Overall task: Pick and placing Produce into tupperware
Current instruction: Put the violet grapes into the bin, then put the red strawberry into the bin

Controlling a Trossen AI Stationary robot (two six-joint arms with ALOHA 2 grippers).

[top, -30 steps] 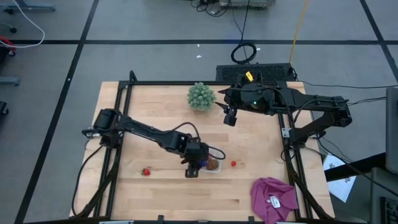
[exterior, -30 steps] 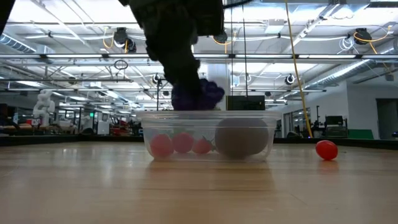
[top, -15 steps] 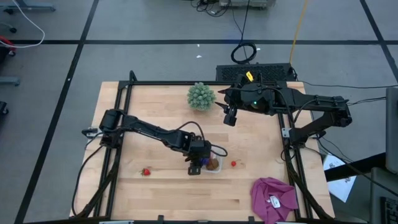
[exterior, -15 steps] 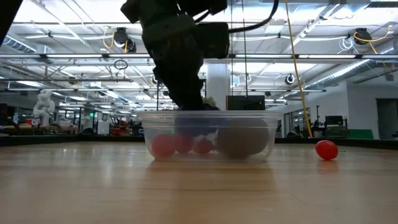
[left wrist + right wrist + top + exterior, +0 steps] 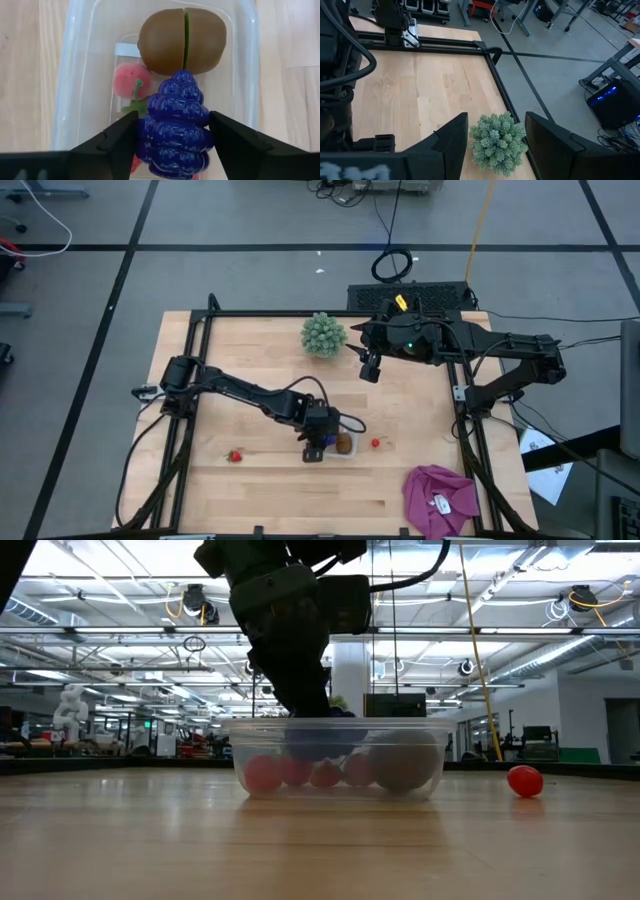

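The left gripper (image 5: 172, 137) is lowered into the small clear plastic rectangular container (image 5: 75, 75) on the desk (image 5: 260, 370). Its fingers (image 5: 122, 140) are clamped on the purple grape cluster (image 5: 175, 127), one at each side. Beyond the cluster lie the brown kiwi oval (image 5: 182, 40) and a pink-red strawberry piece (image 5: 130, 82). The right gripper (image 5: 371, 368) hovers above the desk, fingers apart, near the green spiky ball (image 5: 324, 334).

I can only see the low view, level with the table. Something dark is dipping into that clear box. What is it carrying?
Observer: The left hand has a purple grape cluster between its fingers, inside the tupperware.
Operator: I see one red berry outside the box. Any more?
Observer: Yes, a second strawberry lies on the table on the box's other side.
Operator: Is there another arm?
Observer: The right hand hovers open beside a green spiky ball.
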